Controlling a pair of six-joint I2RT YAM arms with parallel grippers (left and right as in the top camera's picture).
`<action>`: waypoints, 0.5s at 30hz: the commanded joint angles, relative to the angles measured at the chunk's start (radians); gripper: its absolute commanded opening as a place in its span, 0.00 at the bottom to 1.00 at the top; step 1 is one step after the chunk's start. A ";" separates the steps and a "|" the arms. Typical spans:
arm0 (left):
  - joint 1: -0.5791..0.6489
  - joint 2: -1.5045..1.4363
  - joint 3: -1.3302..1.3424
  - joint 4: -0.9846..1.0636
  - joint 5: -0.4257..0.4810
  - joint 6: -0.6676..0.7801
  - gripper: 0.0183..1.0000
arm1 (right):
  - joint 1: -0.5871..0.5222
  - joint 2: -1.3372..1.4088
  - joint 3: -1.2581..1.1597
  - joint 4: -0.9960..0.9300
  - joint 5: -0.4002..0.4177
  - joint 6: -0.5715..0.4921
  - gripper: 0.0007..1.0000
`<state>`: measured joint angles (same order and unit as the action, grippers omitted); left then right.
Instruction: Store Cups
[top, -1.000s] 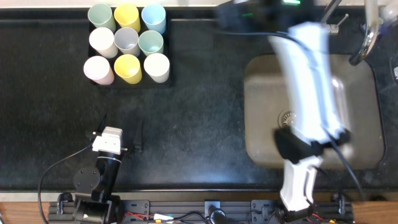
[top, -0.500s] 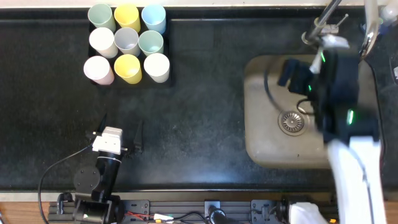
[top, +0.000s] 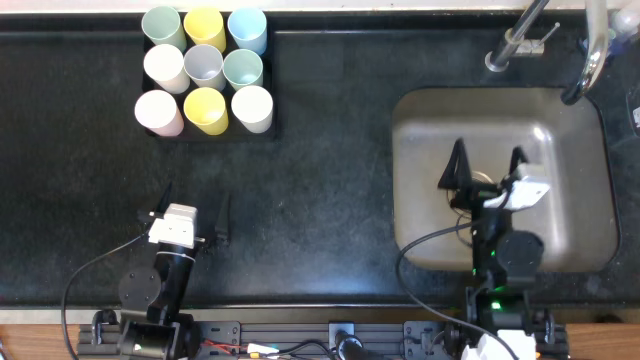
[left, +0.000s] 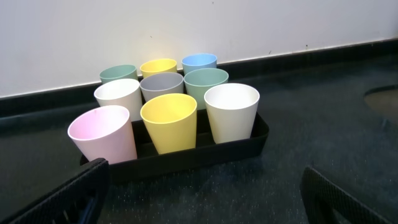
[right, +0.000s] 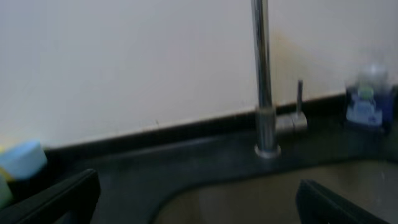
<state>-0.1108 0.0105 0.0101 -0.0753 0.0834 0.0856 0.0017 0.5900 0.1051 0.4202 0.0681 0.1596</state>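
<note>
Top: nine cups (top: 205, 70) sat far left on the table (top: 320, 180). Left tool (top: 196, 196) was wide open, empty, near left. Right tool (top: 487, 150) was wide open, empty, over the sink (top: 415, 130). Left wrist: cups stood upright in a black tray (left: 205, 155). Right wrist: faucet (right: 262, 81) stood behind the sink.

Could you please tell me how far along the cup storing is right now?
Done: nine cups stand in the tray. In hand: nothing; the left gripper and right gripper are open and empty. Left: seemingly nothing, no loose cup on the counter or in the sink.
</note>
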 joint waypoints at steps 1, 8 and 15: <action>-0.001 -0.008 -0.002 -0.002 0.013 0.019 1.00 | 0.005 -0.027 -0.080 0.026 0.007 -0.018 1.00; -0.001 -0.008 -0.002 -0.002 0.013 0.019 1.00 | -0.005 -0.052 -0.100 -0.044 0.007 -0.018 1.00; -0.001 -0.008 -0.002 -0.002 0.013 0.019 1.00 | -0.030 -0.360 -0.101 -0.491 -0.015 -0.022 1.00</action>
<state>-0.1108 0.0105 0.0101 -0.0753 0.0830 0.0856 -0.0216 0.3317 0.0181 -0.0654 0.0681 0.1486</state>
